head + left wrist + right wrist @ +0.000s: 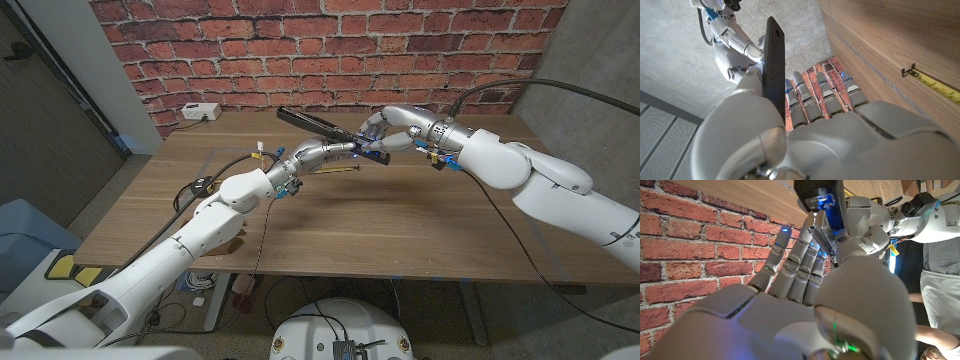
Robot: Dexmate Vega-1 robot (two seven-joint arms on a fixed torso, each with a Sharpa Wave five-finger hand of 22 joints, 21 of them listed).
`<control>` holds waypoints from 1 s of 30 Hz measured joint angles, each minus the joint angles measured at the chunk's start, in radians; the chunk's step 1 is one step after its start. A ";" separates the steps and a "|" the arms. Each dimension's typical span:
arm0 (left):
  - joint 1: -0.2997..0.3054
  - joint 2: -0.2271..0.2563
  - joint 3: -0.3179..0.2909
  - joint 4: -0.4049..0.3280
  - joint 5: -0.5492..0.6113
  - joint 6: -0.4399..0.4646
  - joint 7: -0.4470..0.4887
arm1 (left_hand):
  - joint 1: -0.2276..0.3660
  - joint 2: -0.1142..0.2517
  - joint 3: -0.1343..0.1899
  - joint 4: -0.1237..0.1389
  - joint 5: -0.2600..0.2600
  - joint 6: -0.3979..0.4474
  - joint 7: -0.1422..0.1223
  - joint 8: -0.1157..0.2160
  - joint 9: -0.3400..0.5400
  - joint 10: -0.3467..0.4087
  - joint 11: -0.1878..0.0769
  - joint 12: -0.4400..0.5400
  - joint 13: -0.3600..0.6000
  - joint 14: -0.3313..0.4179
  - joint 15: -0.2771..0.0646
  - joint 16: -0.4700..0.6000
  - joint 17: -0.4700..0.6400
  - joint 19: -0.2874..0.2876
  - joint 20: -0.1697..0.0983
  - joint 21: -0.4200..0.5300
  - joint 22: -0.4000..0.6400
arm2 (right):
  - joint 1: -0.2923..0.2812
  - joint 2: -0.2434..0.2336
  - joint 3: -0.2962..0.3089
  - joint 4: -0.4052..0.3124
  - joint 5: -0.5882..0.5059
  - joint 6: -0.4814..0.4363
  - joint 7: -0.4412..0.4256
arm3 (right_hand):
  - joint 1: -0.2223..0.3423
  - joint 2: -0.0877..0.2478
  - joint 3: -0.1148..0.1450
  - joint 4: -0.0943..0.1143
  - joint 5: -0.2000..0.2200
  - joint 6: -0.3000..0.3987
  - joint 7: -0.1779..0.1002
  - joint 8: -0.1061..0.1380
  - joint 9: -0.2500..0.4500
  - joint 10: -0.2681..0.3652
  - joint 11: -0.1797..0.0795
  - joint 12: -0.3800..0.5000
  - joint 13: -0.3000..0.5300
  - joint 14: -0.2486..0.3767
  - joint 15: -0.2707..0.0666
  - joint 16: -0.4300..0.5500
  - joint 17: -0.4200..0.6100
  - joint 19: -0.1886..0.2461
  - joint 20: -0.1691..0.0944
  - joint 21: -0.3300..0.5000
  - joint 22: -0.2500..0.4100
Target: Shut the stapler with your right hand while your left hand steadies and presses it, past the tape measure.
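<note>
The stapler (335, 135), hinged open above the table's (400, 220) middle, looked rigid and springy; the left hand (345, 152) gripped its base while the right hand (385, 135) pinched its front end.

A: Where is the stapler (330, 128)?
B: Above mid-desk (400, 220), between the left hand (335, 153) and right hand (385, 133).
A: And the tape measure (335, 170)?
B: On the desk, just before the left hand.

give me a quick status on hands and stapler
Left hand and right hand both on stapler. Stapler open, top arm raised. Tape measure extended below, not blocking.
</note>
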 measured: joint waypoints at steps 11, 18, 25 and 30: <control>0.007 -0.020 0.001 0.004 -0.006 -0.006 0.019 | 0.069 0.062 0.006 -0.012 -0.016 0.143 0.023 0.039 -0.003 0.168 -0.002 0.050 0.032 0.066 -0.001 0.079 0.052 0.020 -0.020 0.011 0.000 | -0.005 0.000 0.002 0.002 -0.006 0.001 -0.003 | 0.000 0.000 0.012 -0.004 0.001 0.000 0.000 -0.008 0.002 -0.004 -0.003 0.000 0.000 0.000 0.000 -0.005 0.004 -0.004 0.004 0.015 0.000; 0.024 -0.050 -0.005 0.020 -0.026 -0.035 0.033 | 0.076 0.068 0.039 -0.036 -0.018 0.209 0.077 0.070 -0.003 0.276 -0.002 0.089 0.057 0.120 -0.003 0.128 0.085 0.032 -0.032 0.022 0.003 | -0.012 -0.001 0.006 0.002 -0.007 0.003 -0.004 | 0.000 0.000 0.014 -0.005 0.001 0.001 0.000 -0.008 0.004 -0.006 -0.002 0.000 0.000 0.000 0.000 -0.008 0.007 -0.013 0.002 0.023 -0.001; 0.041 -0.076 -0.012 0.033 -0.061 -0.054 0.037 | 0.101 0.042 0.059 -0.044 -0.021 0.229 0.094 0.070 -0.003 0.307 0.003 0.100 0.069 0.131 -0.004 0.141 0.106 0.040 -0.040 0.026 0.003 | -0.018 -0.002 0.009 0.000 -0.007 0.006 -0.009 | -0.003 0.003 0.015 -0.004 0.001 0.004 -0.004 -0.009 0.001 -0.006 -0.001 -0.001 0.002 0.000 0.000 -0.008 0.013 -0.012 0.002 0.030 -0.005; 0.050 -0.088 -0.017 0.038 -0.083 -0.060 0.037 | 0.120 0.023 0.076 -0.043 -0.021 0.249 0.110 0.079 -0.003 0.319 0.016 0.108 0.075 0.139 -0.006 0.153 0.114 0.046 -0.051 0.026 0.003 | -0.021 -0.003 0.012 -0.002 -0.006 0.007 -0.009 | -0.004 0.004 0.015 -0.004 0.000 0.006 -0.006 -0.012 -0.001 -0.006 -0.001 -0.004 0.007 0.000 0.000 -0.009 0.015 -0.012 0.002 0.035 -0.005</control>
